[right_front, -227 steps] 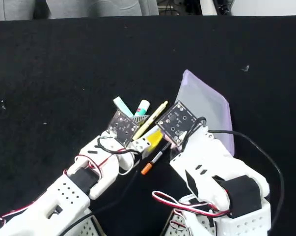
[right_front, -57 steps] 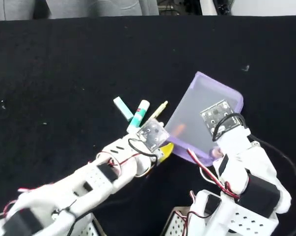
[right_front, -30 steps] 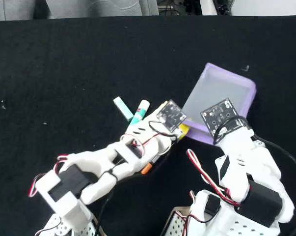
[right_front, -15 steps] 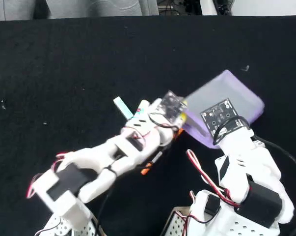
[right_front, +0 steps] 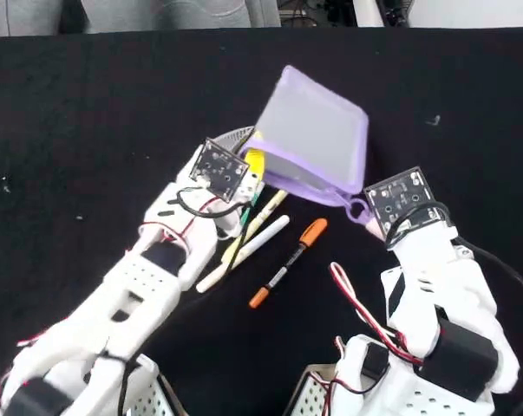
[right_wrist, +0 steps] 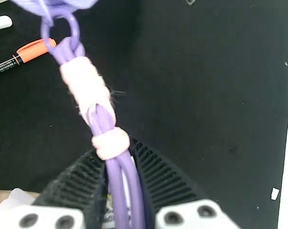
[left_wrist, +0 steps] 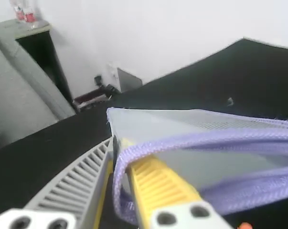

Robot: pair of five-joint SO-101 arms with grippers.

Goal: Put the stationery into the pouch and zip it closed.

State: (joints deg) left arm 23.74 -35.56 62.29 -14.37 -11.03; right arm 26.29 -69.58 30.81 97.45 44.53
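**Pouch gripped at both ends, pens lying outside it**

The left pincer (right_front: 251, 166) is clenching the left rim of the purple pouch (right_front: 317, 130), which appears to be tilting up off the worktop (right_front: 88, 113). The right pincer (right_front: 371, 224) is clamping the zip pull cord (right_wrist: 86, 88) at the pouch's near-right corner, with the cord stretching taut. An orange-capped pen (right_front: 287, 263), a white pen (right_front: 244, 253) and a yellow pencil (right_front: 268, 211) are lying on the worktop near the pouch, outside it and beside the left arm.

The main danger is that a pull on the cord zips the pouch shut while these items are sitting outside. A hard tug could also drag the rim out of the left pincer's narrow bite, dropping the pouch onto the pens and scattering them. Whether anything is inside the pouch cannot be told.
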